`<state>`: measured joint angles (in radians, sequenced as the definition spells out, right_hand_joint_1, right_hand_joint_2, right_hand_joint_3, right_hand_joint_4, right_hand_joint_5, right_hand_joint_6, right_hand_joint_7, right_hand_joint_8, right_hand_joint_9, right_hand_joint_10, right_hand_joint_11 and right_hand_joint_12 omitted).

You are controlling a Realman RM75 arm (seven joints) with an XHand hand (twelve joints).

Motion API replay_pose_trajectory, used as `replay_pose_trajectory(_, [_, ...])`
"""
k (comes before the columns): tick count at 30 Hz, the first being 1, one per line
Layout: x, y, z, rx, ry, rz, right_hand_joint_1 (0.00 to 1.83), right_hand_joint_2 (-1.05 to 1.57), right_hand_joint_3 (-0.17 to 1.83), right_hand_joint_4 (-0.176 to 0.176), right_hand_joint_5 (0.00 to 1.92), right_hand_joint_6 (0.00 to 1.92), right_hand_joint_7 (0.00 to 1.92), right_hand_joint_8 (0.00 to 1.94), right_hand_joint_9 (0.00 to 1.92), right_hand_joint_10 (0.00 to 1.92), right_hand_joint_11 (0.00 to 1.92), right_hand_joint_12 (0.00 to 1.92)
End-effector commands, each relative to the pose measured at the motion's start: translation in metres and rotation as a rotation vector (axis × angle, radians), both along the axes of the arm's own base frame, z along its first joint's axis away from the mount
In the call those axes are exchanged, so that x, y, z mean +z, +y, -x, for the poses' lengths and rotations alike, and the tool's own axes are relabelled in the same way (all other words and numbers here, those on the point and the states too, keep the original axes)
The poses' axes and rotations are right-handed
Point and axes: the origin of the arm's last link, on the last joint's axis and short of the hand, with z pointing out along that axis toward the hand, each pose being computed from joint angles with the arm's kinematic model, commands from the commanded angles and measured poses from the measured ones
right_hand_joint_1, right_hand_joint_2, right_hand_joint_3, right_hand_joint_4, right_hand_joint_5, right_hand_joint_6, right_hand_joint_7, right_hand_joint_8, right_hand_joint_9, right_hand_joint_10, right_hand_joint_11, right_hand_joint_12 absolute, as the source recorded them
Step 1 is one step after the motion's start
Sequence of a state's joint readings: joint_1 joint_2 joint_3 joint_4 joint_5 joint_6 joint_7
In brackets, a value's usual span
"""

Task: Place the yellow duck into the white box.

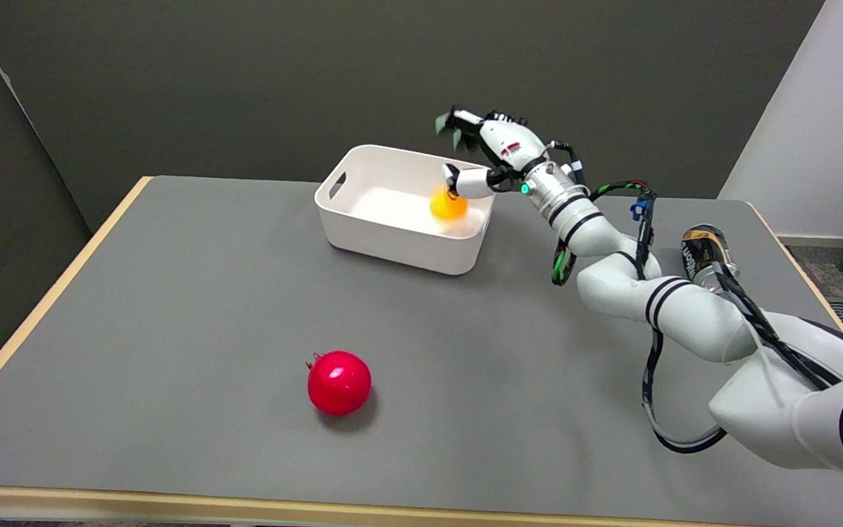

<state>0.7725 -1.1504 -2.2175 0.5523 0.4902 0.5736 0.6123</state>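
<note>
Fingers (458, 132) spread above blurred yellow duck (448, 206) inside white box (392, 234); orientation unclear.

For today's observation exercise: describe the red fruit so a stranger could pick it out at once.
Start at the grey table; its near edge runs along the bottom of the picture. The red pomegranate sits alone towards that edge, left of centre. It is the only red, glossy ball, far from the white box.

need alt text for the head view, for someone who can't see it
A yellow duck sits blurred inside a white box at the far side of a grey table, just under the right robot hand, whose fingers are spread above the box's right end. A red pomegranate lies near the front, and a dark can stands behind the arm.
</note>
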Motion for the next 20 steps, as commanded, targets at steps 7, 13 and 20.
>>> replay_pose_trajectory(7, [0.062, 0.052, -0.014, 0.107, -0.188, 0.096, 0.2, 0.58, 0.93, 0.073, 0.0, 0.15, 0.0, 0.07, 0.0, 0.41, 0.0, 1.06])
replay_pose_trajectory(13, [0.099, 0.111, -0.069, 0.309, -0.346, 0.165, 0.22, 0.59, 0.93, 0.071, 0.0, 0.17, 0.0, 0.08, 0.0, 0.4, 0.0, 1.05])
replay_pose_trajectory(20, [0.126, 0.171, -0.09, 0.363, -0.309, 0.275, 0.23, 0.61, 0.95, 0.064, 0.0, 0.24, 0.0, 0.2, 0.01, 0.45, 0.01, 1.03])
